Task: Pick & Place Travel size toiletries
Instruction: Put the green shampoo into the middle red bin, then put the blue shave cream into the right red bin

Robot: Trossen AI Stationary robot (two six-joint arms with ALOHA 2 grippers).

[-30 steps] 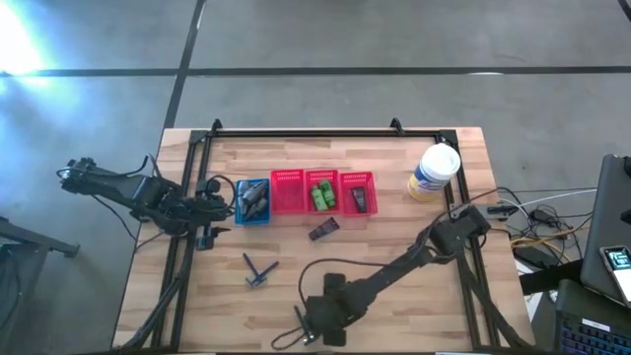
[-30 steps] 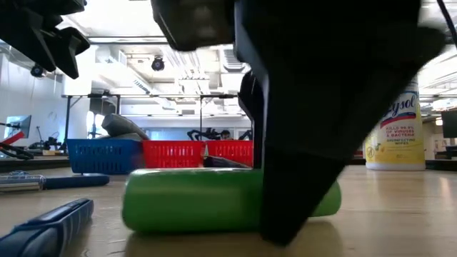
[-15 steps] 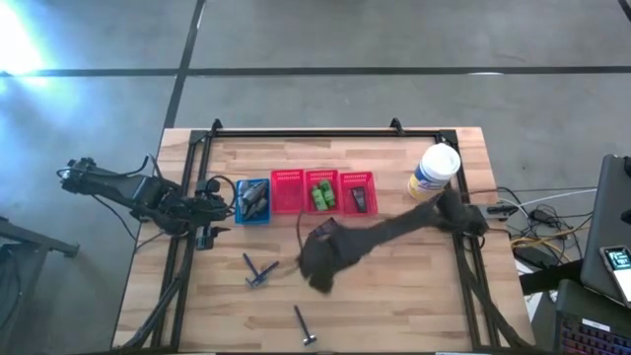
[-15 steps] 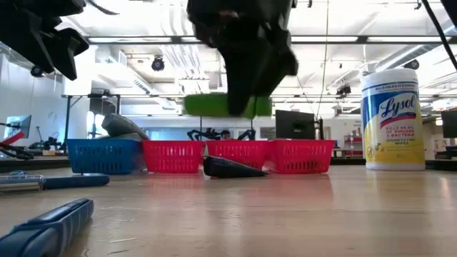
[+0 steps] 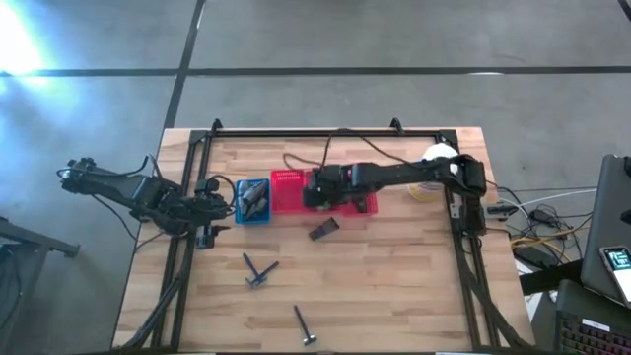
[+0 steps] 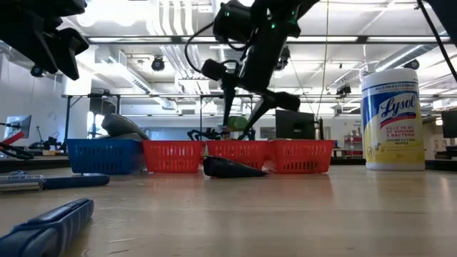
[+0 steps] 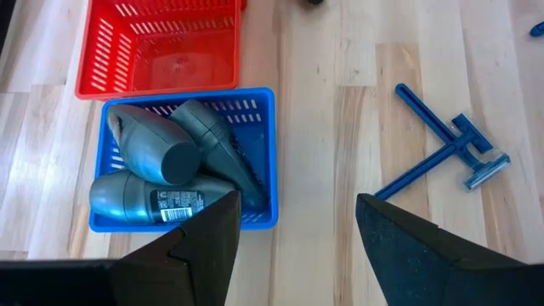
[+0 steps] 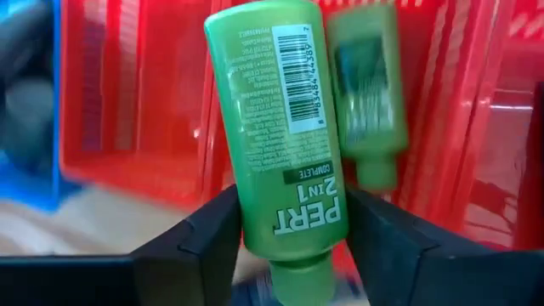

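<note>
My right gripper [image 5: 314, 188] hangs over the row of red baskets, shut on a bright green bottle [image 8: 280, 127], also seen in the low view [image 6: 240, 123]. Another green bottle [image 8: 367, 93] lies in the red basket [image 8: 442, 127] under it. My left gripper [image 7: 297, 246] is open and waits beside the blue basket [image 7: 263, 161], which holds grey-silver bottles [image 7: 161, 161]. A dark flat packet [image 5: 323, 229] lies on the table in front of the red baskets. Two blue razors [image 5: 258, 271] and one dark razor [image 5: 306, 325] lie nearer the table's near edge. My right gripper pinches the green bottle between its two fingers [image 8: 204, 238], on the body's cap-end part [image 8: 293, 217]. The fingers come from above and lie across the bottle. The bottle is lifted clear, over the red baskets.
A blue basket [image 5: 253, 200] and three red ones [image 5: 287, 189] stand in a row at the table's middle. A big white tub with a yellow label [image 5: 434, 170] stands to their right. Bare wood lies between the razors and the near edge.
My right gripper has risen from the table's near edge with the green bottle and swung toward the far side, ending over the red baskets. The bottle, lying on the table a second ago, is now lifted clear. The left arm has kept still.
</note>
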